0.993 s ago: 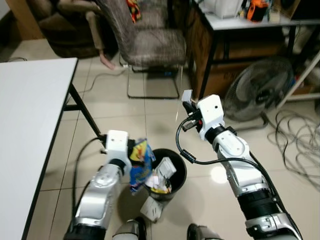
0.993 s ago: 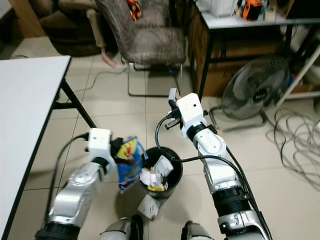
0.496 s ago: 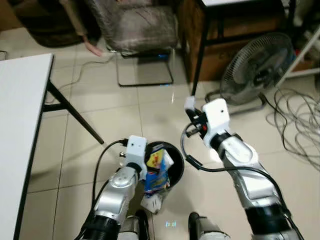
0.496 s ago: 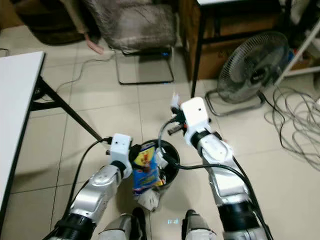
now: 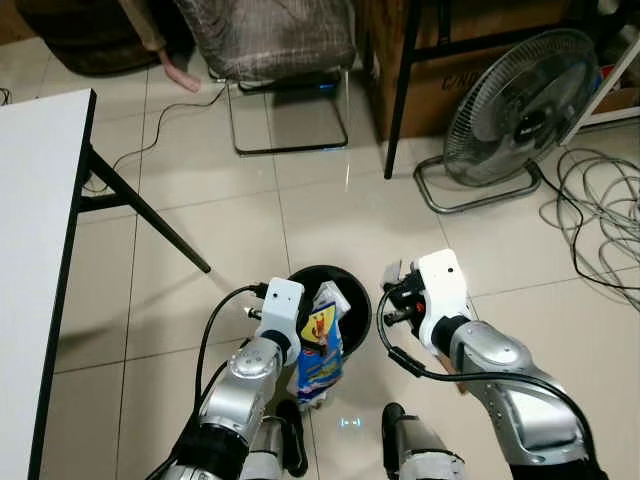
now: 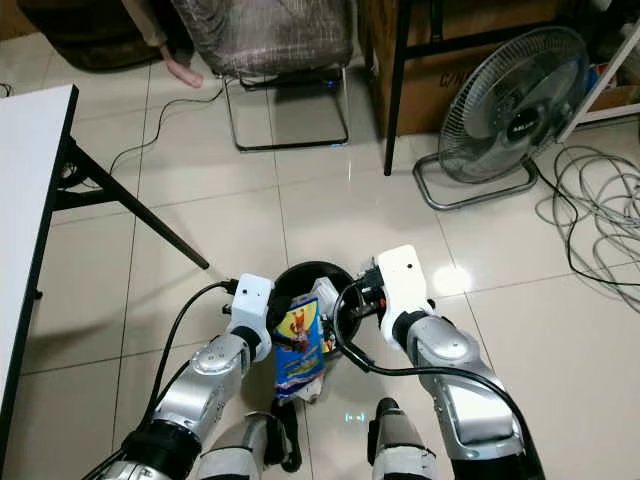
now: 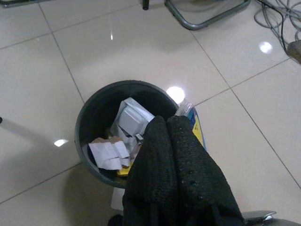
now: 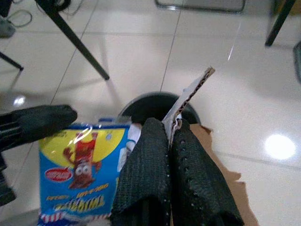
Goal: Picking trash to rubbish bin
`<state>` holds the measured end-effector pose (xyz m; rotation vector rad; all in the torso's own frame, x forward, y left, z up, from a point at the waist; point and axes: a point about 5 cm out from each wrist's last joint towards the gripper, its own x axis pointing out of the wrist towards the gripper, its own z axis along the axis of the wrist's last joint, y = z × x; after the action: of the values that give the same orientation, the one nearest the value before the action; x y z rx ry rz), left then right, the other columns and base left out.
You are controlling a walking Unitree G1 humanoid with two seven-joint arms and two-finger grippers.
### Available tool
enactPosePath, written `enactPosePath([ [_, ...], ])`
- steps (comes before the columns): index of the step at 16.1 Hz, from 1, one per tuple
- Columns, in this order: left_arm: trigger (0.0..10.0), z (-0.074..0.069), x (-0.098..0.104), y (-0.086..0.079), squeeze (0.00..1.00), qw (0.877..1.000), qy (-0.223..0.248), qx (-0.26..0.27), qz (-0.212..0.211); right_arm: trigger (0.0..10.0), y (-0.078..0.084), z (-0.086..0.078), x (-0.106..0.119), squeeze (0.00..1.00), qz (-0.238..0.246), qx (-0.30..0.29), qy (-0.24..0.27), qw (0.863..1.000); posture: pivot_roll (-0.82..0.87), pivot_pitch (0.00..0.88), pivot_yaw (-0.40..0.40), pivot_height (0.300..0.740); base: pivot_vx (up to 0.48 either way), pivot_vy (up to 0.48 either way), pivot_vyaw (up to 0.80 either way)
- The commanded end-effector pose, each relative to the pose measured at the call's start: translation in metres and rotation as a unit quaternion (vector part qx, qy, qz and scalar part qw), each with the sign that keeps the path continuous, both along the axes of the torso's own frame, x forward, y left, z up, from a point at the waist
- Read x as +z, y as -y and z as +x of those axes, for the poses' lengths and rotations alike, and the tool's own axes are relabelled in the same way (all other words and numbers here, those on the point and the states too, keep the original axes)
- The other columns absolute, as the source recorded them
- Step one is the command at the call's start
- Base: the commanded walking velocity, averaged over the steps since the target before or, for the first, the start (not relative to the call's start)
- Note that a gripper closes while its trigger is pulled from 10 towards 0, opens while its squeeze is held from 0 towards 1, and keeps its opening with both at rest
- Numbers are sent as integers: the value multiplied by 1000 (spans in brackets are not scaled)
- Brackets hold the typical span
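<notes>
A black round rubbish bin [image 5: 352, 298] stands on the tiled floor, holding crumpled paper [image 7: 107, 154] and a white carton [image 7: 132, 117]. My left gripper [image 5: 304, 334] is shut on a blue and yellow snack bag [image 5: 322, 352], which hangs over the bin's near rim. My right gripper [image 8: 170, 128] is shut on a torn piece of brown and white cardboard [image 8: 189, 95]. It sits at the bin's right rim [image 5: 394, 292]. In the right wrist view the snack bag [image 8: 79, 170] and the left fingers [image 8: 43, 119] lie close beside the right fingers.
A white table [image 5: 38, 250] with a slanted black leg [image 5: 150, 222] stands to the left. Beyond the bin are a chair [image 5: 270, 40], a floor fan [image 5: 520, 105] and loose cables [image 5: 600, 210]. A person's foot [image 5: 181, 76] rests by the chair.
The camera has tipped down and closed in on the bin. Both grippers have come lower: the left brought the snack bag to the bin's rim, the right dropped to its right side.
</notes>
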<state>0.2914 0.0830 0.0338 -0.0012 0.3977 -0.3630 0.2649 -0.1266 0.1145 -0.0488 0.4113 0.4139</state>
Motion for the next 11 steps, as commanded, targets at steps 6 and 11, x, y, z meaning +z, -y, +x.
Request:
enactPosePath([
  [6,0,0,-12,3,0,1000,5,14,-6,10000,-7,-22,0,0,9,9,-53,999,-291,354,104,740,0,0,0],
  [11,0,8,-7,5,0,999,34,34,-16,10000,-6,-26,9,0,12,4,-47,999,-326,378,97,740,0,0,0],
])
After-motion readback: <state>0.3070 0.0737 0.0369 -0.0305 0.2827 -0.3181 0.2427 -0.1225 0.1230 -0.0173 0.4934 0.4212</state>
